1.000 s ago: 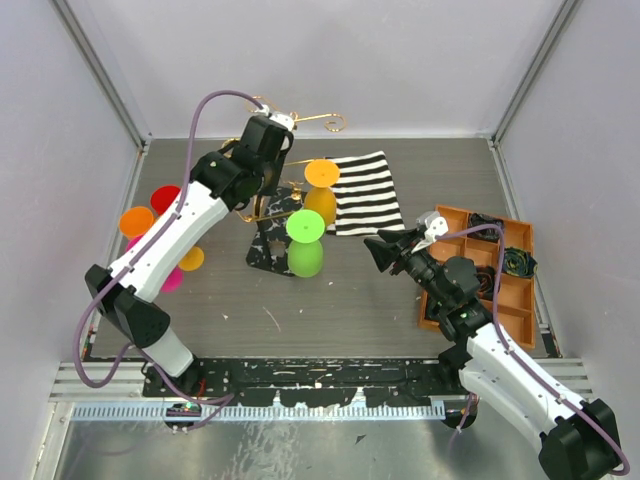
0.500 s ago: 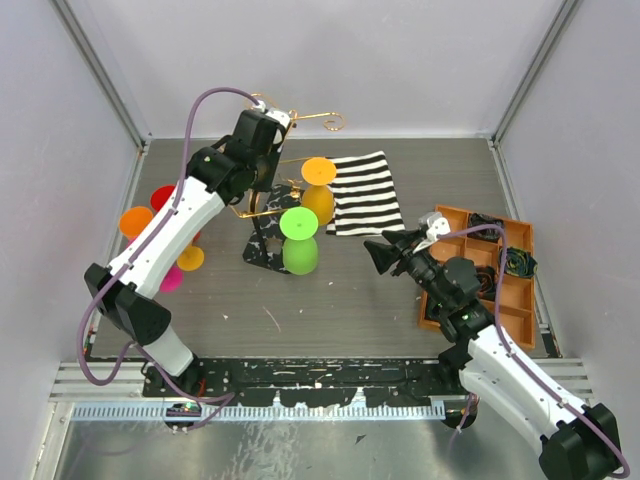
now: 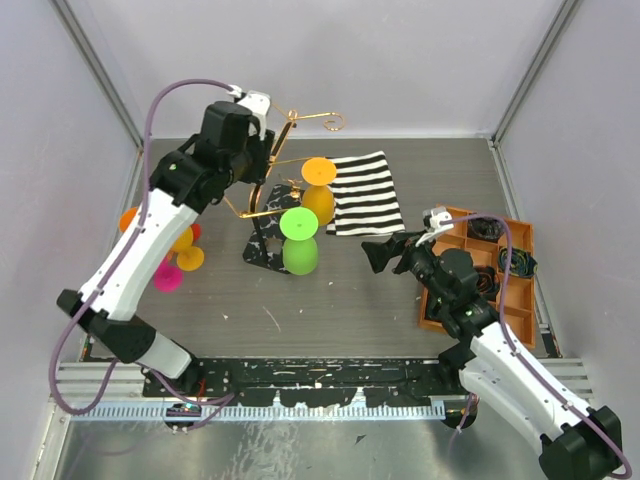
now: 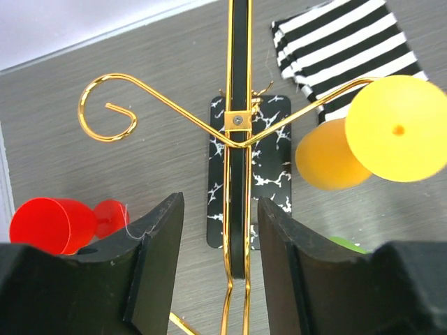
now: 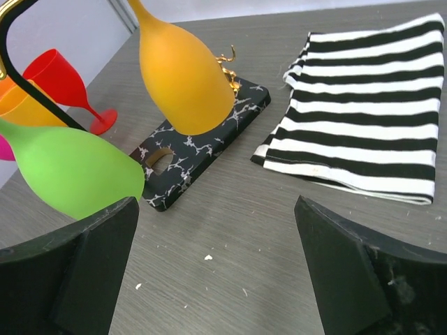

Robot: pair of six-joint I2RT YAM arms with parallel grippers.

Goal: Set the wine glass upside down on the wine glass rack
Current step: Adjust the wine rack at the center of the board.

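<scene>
**Two glasses hung on the rack**

An orange glass (image 5: 183, 77) and a green glass (image 5: 70, 171) hung upside down from the gold rack (image 4: 238, 84). The left gripper (image 4: 220, 204) stood parted astride its post. The right gripper (image 5: 215, 202) gaped empty nearby. A striped cloth (image 5: 363, 105) lay beside the rack, and a red glass (image 5: 59, 80) sat beyond it.

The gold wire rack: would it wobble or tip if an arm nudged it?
Probably wobbly: the rack is a tall thin wire post on a small flat base. The orange glass and green glass both hang on one side, so it likely tips more easily that way. The thin wire would probably flex, not stay rigid.
</scene>
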